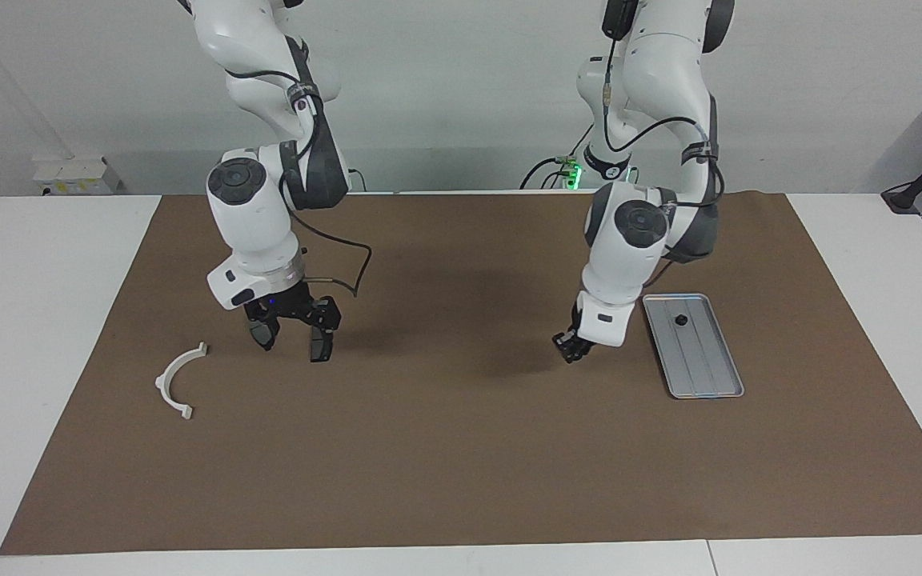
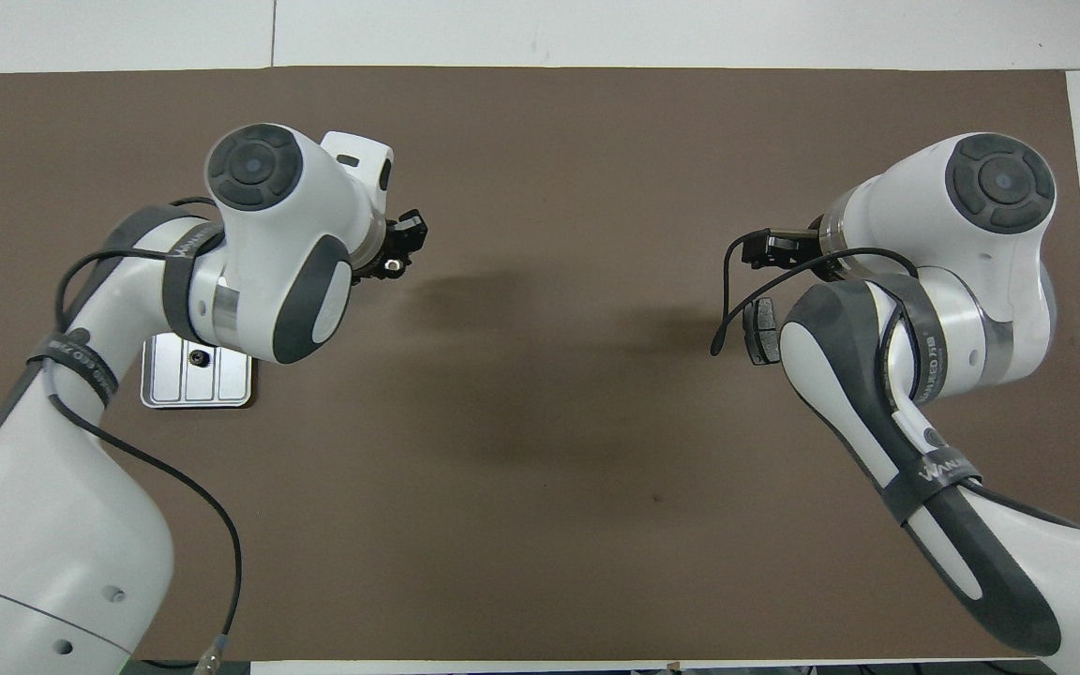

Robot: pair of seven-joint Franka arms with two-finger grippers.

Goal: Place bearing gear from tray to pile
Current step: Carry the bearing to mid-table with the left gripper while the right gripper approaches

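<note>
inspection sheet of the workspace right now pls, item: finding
surface: brown mat on white table
job's things: tray holds a small dark gear; pile of white bracket and brake pad
clutter: nothing seen
grippers: left gripper low over the mat beside the tray; right gripper open, low over the pads
cables: black cable loops off the right wrist
surroundings: white wall

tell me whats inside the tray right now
One small dark gear lies in the tray, at the end nearer the robots; the ridged floor is otherwise bare. In the overhead view the left arm covers most of the tray.
</note>
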